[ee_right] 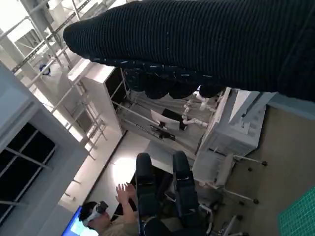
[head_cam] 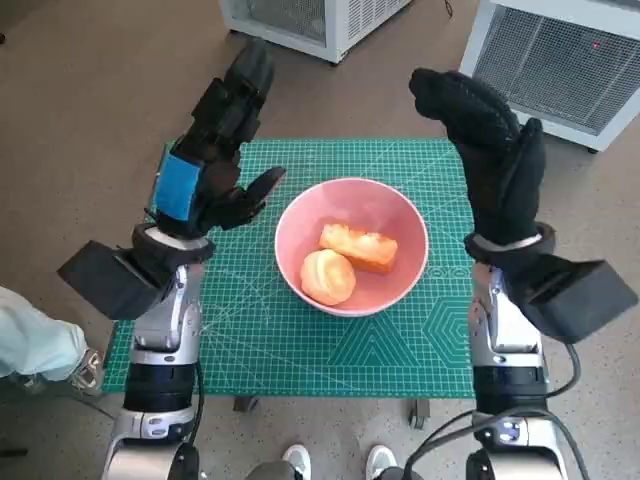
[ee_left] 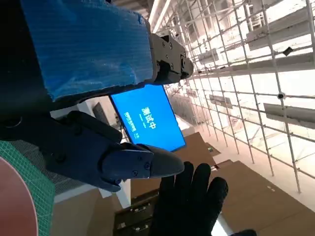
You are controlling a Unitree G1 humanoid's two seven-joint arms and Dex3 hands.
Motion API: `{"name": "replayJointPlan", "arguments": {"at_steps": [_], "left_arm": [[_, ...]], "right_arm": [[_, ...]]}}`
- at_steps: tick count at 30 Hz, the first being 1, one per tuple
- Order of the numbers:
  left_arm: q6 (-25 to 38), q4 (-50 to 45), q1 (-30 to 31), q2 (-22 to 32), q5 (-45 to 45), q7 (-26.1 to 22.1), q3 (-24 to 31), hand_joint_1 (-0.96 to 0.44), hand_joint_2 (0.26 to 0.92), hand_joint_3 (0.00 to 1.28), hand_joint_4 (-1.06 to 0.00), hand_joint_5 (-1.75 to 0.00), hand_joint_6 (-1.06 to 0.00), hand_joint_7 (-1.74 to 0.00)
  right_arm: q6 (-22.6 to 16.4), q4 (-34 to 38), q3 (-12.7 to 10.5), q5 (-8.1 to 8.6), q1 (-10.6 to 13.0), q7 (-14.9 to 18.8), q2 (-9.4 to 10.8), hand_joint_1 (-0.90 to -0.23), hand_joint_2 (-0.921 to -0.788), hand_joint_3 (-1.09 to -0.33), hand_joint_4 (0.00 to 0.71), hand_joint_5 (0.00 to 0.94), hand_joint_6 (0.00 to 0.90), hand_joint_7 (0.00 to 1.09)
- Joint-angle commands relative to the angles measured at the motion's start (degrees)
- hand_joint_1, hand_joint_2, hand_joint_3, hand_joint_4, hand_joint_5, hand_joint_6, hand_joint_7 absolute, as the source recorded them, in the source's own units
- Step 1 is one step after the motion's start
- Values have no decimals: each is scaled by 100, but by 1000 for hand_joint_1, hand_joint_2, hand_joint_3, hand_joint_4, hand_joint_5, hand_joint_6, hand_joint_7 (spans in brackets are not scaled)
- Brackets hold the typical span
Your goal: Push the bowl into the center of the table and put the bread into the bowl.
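Note:
A pink bowl sits near the middle of the green cutting mat that covers the table. Inside it lie a round bun and an oblong piece of bread. My left hand is raised to the left of the bowl, fingers spread and pointing up, holding nothing. My right hand is raised on the bowl's right, fingers also up and empty. In the left wrist view a sliver of the bowl and the mat shows, with my gloved right hand beyond.
White wire-fronted units stand on the floor behind the table. A person's leg and shoe are at the left, and shoes at the front edge. A seated person with raised hands appears in the right wrist view.

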Motion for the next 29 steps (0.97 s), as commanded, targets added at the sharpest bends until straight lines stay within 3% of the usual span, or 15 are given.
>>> {"name": "replayJointPlan", "arguments": {"at_steps": [1, 29], "left_arm": [[-102, -83, 129, -7, -147, -59, 20, -755, 921, 403, -109, -14, -187, 0], [-875, 208, 385, -89, -240, -114, 17, -718, 921, 429, -126, -10, -174, -2]], "right_arm": [[129, -38, 32, -4, 53, -58, 37, -733, -921, -765, 202, 0, 104, 402], [-145, 167, 70, -57, 137, -27, 44, -734, -921, -791, 193, 0, 95, 402]]}}
